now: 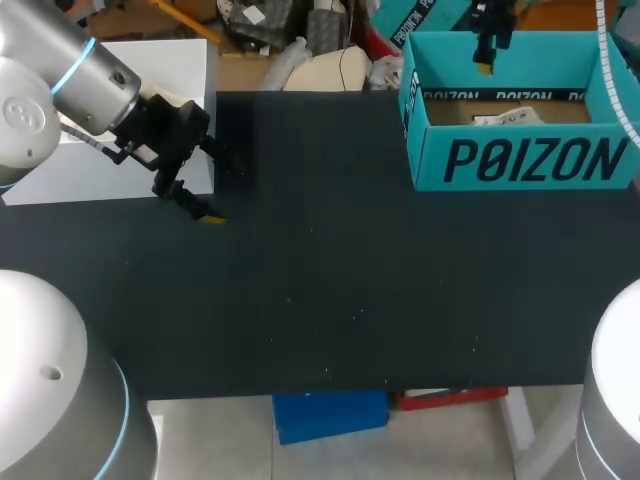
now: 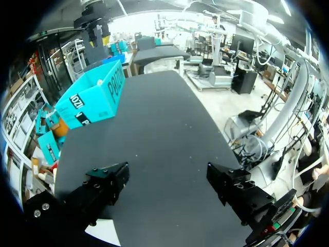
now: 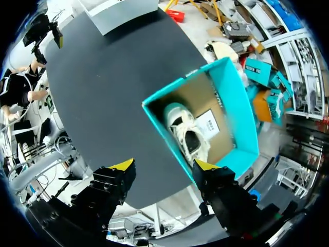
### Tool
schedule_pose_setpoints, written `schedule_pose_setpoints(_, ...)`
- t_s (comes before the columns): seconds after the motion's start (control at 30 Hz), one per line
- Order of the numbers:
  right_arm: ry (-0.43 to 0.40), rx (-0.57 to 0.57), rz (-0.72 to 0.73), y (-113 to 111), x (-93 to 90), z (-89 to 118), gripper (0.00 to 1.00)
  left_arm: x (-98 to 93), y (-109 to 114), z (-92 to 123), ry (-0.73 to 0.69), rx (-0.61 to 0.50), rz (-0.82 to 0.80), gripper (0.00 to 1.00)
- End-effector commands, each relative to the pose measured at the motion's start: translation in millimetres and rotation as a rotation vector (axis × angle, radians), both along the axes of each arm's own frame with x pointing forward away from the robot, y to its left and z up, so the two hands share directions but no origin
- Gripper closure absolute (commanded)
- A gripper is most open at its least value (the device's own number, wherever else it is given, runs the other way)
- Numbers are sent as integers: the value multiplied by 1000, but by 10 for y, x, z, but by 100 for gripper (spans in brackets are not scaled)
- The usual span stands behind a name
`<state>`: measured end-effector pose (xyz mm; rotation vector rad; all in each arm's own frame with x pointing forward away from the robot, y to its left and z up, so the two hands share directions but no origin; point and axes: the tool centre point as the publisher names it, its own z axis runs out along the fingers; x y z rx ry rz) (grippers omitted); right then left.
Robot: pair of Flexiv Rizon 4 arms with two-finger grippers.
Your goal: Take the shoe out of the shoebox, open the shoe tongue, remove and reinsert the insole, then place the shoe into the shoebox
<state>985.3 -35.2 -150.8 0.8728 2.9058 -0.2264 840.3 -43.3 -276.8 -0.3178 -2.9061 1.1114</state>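
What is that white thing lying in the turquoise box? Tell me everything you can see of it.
It is a white sneaker, its material too small to tell, with a dark opening for the foot facing up, so it seems to rest on its sole. It lies on the brown floor of the open turquoise cardboard shoebox, close along one long wall, beside a white printed card. Nothing grips it: the right end effector hangs open above the box, apart from the shoe.
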Motion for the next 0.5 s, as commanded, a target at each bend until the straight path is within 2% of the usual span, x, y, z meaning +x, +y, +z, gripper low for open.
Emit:
schedule_pose_setpoints(0.03, -102, -61, -3, 331, -330, -49, 29, -4, -3, -16, -3, -1, 2, 0)
schedule_pose_setpoints(0.23, -60, -12, -30, 637, -527, -279, 19, -4, -3, -16, -3, -1, 2, 0)
schedule_pose_setpoints(0.33, -53, 33, -44, 774, -611, -422, 20, -4, -3, -16, -3, -1, 2, 0)
schedule_pose_setpoints(0.37, -53, 52, -37, 822, -631, -473, 25, -4, -3, -16, -3, -1, 2, 0)
schedule_pose_setpoints(0.5, -22, 101, -54, 954, -713, -674, 21, -4, -3, -16, -3, -1, 2, 0)
